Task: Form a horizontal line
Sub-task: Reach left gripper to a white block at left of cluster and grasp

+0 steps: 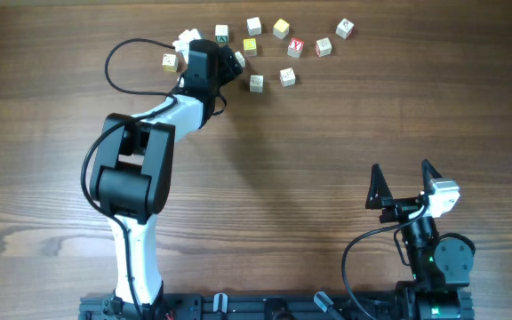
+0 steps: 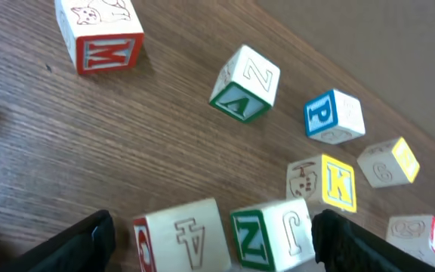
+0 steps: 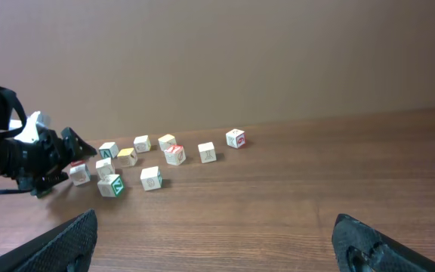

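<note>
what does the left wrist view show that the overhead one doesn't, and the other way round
Only the left wrist view: readable faces, a red M cube, a blue P cube, a yellow K cube, plus an A cube and a green N cube side by side between the fingers of the open left claw. Only the overhead: the right claw, open and far from the cubes, and the whole left arm. Both: the cubes lying loose on the wooden table, no straight row formed.
</note>
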### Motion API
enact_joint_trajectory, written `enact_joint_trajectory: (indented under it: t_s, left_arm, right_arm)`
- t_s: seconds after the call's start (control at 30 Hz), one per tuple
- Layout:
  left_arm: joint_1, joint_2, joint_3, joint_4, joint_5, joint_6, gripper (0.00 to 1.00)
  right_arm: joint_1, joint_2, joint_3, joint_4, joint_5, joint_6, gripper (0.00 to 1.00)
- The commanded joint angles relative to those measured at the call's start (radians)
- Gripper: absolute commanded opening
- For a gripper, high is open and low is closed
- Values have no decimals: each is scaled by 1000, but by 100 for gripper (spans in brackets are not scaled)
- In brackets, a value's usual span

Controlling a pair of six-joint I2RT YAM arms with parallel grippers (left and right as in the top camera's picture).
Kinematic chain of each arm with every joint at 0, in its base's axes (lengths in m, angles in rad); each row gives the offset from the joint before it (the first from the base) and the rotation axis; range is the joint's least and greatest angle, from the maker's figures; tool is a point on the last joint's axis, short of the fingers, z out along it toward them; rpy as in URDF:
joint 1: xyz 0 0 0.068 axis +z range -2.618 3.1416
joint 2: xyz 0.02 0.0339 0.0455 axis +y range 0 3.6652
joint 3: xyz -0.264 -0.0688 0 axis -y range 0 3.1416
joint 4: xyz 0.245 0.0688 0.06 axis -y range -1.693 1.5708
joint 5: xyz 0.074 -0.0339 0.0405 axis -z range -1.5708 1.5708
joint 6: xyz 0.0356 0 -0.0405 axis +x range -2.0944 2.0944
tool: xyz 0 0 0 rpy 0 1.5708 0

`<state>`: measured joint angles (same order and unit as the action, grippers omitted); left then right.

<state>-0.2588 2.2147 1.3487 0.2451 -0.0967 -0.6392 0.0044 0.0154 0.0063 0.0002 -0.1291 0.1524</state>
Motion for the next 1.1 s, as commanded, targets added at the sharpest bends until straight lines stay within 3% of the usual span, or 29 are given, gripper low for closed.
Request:
enact_joint_trajectory:
  t_s: [0.0, 0.2, 0.63, 1.07]
  left_arm:
    - [10, 44, 8, 17, -30, -5, 83]
    - [10, 82, 8, 22, -42, -5, 81]
    - [10, 82, 8, 19, -73, -5, 49]
    - [10, 64, 8, -41, -73, -5, 35]
  right_arm:
    - [-6, -11, -1, 6, 17, 8, 100]
    - [-6, -11, -1, 6, 17, 7, 100]
    - [-6, -11, -1, 6, 17, 7, 100]
    - [-6, -11, -1, 6, 17, 7, 100]
